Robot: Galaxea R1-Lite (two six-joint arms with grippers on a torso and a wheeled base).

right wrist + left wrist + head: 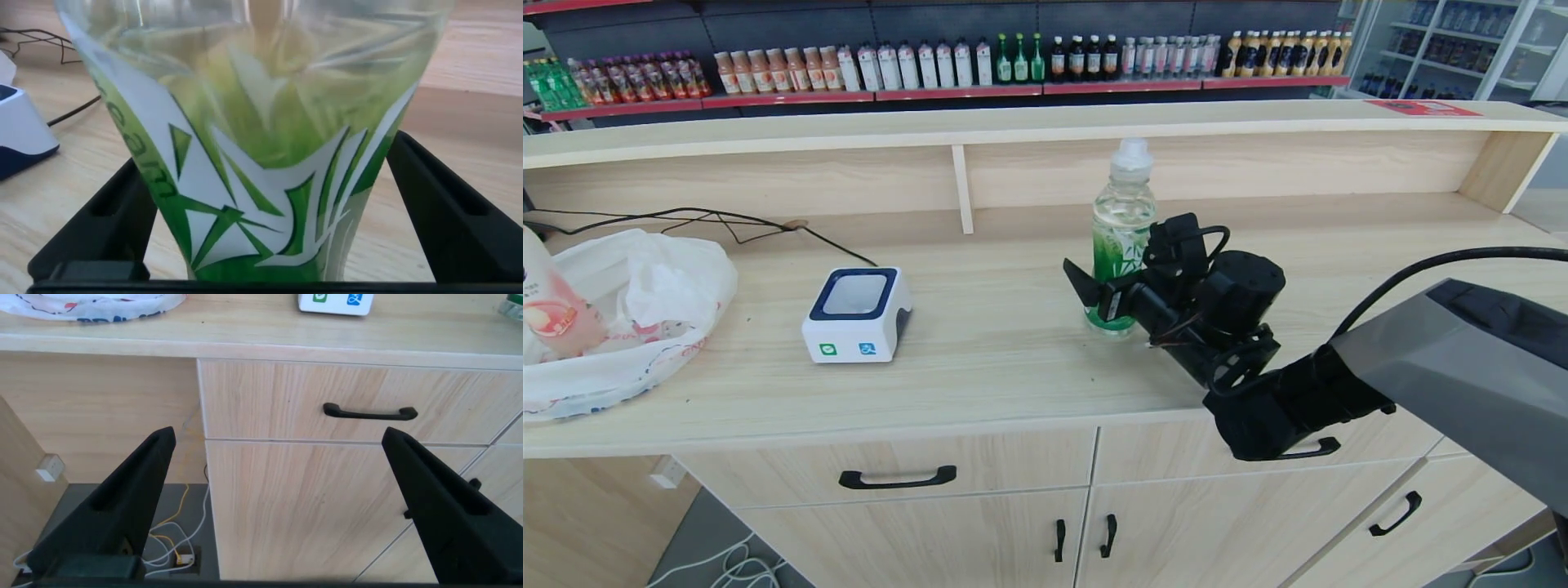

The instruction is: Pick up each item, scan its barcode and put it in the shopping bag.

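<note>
A clear bottle [1125,204] with a green label and a white cap stands upright on the wooden counter [980,359], right of centre. My right gripper [1104,292] is open with a finger on each side of the bottle's lower part. In the right wrist view the bottle [261,98] sits between the two black fingers [106,220] of the right gripper [270,171]. The white barcode scanner [858,314] sits left of the counter's middle. The white shopping bag [645,318] lies at the left with a pink bottle [547,310] in it. My left gripper [278,449] is open and empty in front of the counter.
Black cables [686,219] run along the back of the counter to the scanner. Drawers with black handles [369,412] face the left gripper. A raised shelf [1045,122] borders the counter at the rear, with a vertical divider [962,188].
</note>
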